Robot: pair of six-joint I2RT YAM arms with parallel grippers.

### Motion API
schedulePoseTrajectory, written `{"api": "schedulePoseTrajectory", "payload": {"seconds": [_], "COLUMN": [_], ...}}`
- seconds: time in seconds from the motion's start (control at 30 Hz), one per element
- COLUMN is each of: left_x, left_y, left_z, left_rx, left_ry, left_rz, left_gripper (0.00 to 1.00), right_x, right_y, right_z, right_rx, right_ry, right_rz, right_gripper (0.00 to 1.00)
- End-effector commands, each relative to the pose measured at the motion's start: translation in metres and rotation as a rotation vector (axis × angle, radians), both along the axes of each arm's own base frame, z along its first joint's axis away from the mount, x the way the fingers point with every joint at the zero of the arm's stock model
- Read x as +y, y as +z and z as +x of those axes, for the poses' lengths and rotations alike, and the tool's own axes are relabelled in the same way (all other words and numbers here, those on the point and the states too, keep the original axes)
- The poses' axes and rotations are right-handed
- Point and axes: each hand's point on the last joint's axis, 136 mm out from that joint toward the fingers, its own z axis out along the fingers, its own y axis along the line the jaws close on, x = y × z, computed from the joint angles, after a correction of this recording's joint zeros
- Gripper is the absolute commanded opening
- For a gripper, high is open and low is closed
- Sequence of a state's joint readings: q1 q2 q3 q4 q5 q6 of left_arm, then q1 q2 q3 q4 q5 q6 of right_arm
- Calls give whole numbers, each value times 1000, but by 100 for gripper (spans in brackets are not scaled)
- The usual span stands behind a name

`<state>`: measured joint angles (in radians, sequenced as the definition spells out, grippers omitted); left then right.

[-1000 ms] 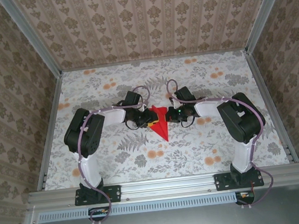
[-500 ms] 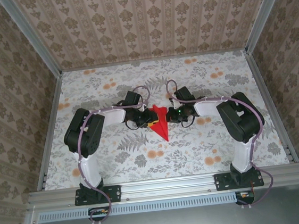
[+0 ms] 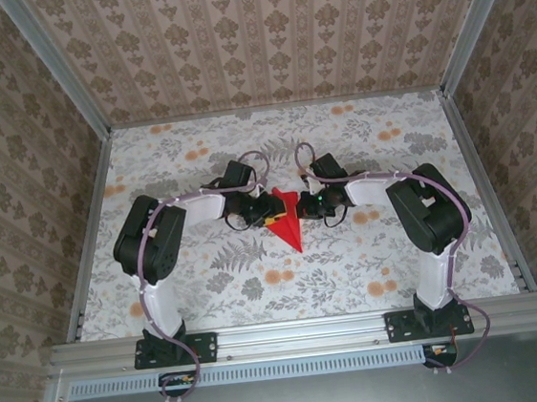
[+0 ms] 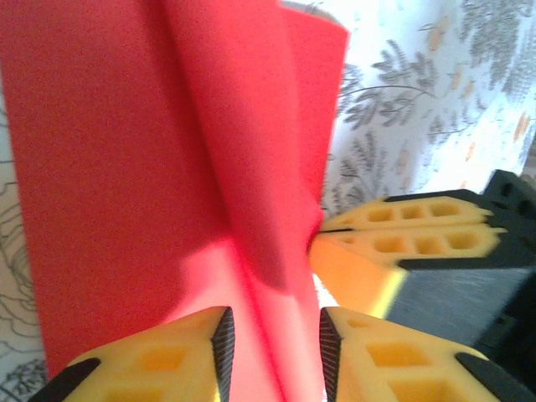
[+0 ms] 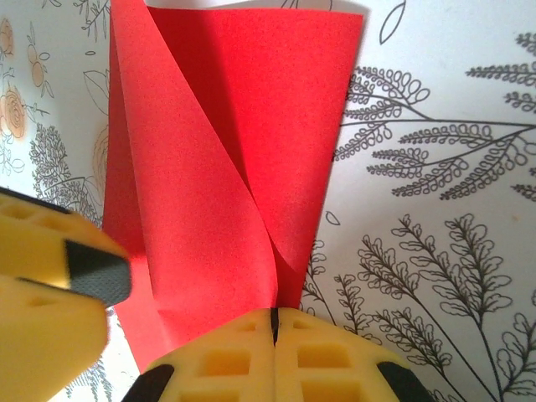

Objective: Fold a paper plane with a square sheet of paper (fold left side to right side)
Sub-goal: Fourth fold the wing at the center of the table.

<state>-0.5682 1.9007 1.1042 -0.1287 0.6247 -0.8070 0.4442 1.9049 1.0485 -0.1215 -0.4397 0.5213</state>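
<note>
Right gripper (image 5: 272, 316) has its 2 yellow fingers pressed together on the edge of the pointed, bright red paper plane (image 3: 287, 220), while the left gripper (image 4: 272, 339) stands part-open astride the raised centre crease (pads not clearly pressing it). Between both wrists, the plane lies mid-table on the grey floral-printed tabletop (image 3: 388, 150), tip toward the bases.

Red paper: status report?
Left pincer open, jaws astride red paper. Right pincer shut on its edge. Part-folded, centre ridge raised. Nothing blocking.
</note>
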Motion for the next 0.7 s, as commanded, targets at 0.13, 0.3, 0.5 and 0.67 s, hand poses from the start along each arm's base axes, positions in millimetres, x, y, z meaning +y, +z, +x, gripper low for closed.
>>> {"api": "schedulePoseTrajectory", "payload": {"seconds": [0.13,0.3,0.5,0.67], "left_x": [-21,-31,-31,-25], "left_y": [46,35,17,1], "left_z": [6,11,15,14], "left_rx": [-88,-63,-40,-18], "left_ry": [-79,-101,-95,-86], "left_rz": [-90,-91,-63,-21], "left_gripper": [21,16,15,14], "right_x": [-14,-13,-13,-14], "right_y": [-28,-27,-27,-27], "right_z": [-19,-18,-19,-20], "right_rx": [80,79,80,80], "right_ry": [14,20,28,33], "right_rz": [-111,-114,-123,-135], "right_gripper": [0,0,0,0]}}
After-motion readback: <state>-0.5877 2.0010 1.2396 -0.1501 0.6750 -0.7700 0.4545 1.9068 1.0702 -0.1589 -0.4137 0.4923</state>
